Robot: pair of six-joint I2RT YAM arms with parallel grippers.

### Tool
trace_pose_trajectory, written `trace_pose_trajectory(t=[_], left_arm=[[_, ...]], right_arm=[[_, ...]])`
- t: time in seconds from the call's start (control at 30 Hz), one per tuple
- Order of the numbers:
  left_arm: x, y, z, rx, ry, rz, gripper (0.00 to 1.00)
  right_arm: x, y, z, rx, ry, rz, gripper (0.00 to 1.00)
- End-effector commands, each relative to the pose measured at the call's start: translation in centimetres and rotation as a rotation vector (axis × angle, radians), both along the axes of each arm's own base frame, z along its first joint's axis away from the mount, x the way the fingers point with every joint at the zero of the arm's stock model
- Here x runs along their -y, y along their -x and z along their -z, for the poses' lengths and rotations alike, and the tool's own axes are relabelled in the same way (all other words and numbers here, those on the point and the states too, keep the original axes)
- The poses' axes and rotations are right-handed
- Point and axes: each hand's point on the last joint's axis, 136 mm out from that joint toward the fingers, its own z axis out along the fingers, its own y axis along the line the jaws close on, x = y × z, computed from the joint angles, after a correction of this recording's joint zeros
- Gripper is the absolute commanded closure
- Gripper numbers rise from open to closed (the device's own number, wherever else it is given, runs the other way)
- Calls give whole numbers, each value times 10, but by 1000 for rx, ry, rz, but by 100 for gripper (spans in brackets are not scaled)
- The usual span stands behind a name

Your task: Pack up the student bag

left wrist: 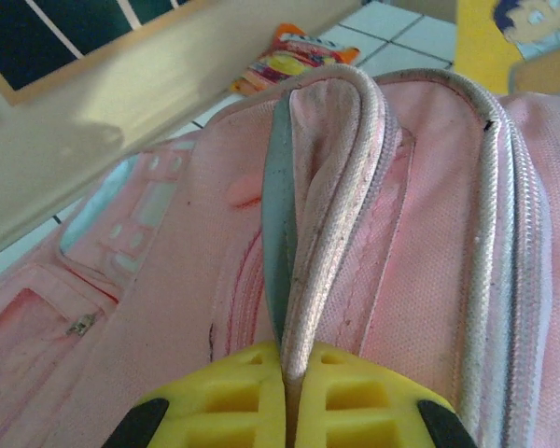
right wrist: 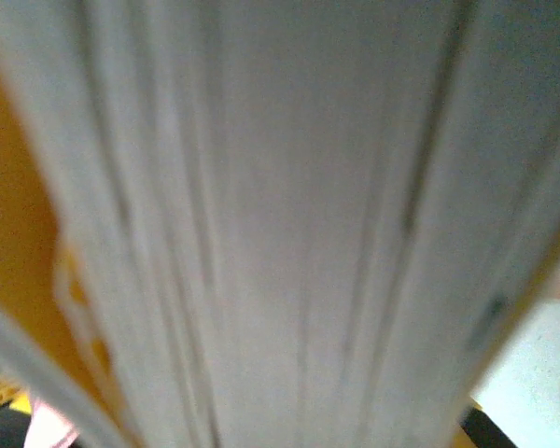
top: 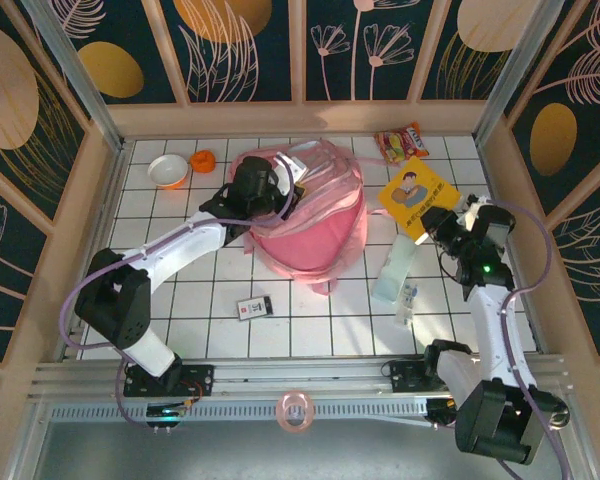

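The student bag (top: 315, 235), a big soft pale-pink backpack, lies mid-table with its mouth toward the front. My left gripper (top: 280, 198) is at the bag's left upper edge. In the left wrist view its yellow fingers (left wrist: 355, 397) are shut on the bag's grey zipper rim (left wrist: 331, 215), pinching up a fold of pink fabric (left wrist: 429, 261). My right gripper (top: 438, 222) is at the near corner of a yellow picture book (top: 415, 190) to the right of the bag. The book's white page edges (right wrist: 280, 224) sit blurred right against the right wrist camera, with yellow cover at the left.
A white bowl (top: 167, 170) and an orange (top: 202, 160) sit at the back left. A snack packet (top: 401, 143) lies at the back right. A pale mint carton (top: 394, 272) lies right of the bag, a small white box with a dark end (top: 254, 307) in front, a tape roll (top: 294, 410) on the rail.
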Motion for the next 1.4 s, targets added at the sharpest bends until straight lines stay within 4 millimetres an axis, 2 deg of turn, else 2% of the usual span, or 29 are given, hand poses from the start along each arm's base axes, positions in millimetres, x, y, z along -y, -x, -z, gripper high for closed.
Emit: trace_pose_trajectory(t=[0.0, 0.1, 0.3, 0.33, 0.43, 0.6, 0.97, 1.13, 1.27, 1.37], left_arm=[[1, -23, -66, 69, 164, -99, 100], [3, -33, -81, 66, 203, -125, 100], [7, -45, -94, 35, 238, -160, 100], [10, -49, -85, 14, 230, -158, 100], [14, -49, -84, 3, 242, -142, 100], [18, -46, -89, -4, 256, -116, 100], [24, -40, -95, -19, 285, -79, 100], [24, -40, -94, -17, 281, -74, 100], [27, -39, -96, -24, 290, -61, 100], [27, -38, -99, -21, 297, -59, 100]], right_arm=[[-23, 8, -45, 87, -103, -64, 100], [-53, 20, -39, 27, -156, -136, 100], [-108, 34, -38, -16, -247, -221, 100], [-117, 36, -35, -20, -269, -227, 100], [-139, 31, -31, -2, -352, -220, 100], [-158, 9, -23, 28, -489, -154, 100], [-204, -42, -16, 126, -599, -114, 100], [-216, -68, 3, 114, -639, -71, 100], [-234, -100, 12, 124, -635, -60, 100], [-241, -123, 32, 98, -617, -14, 100]])
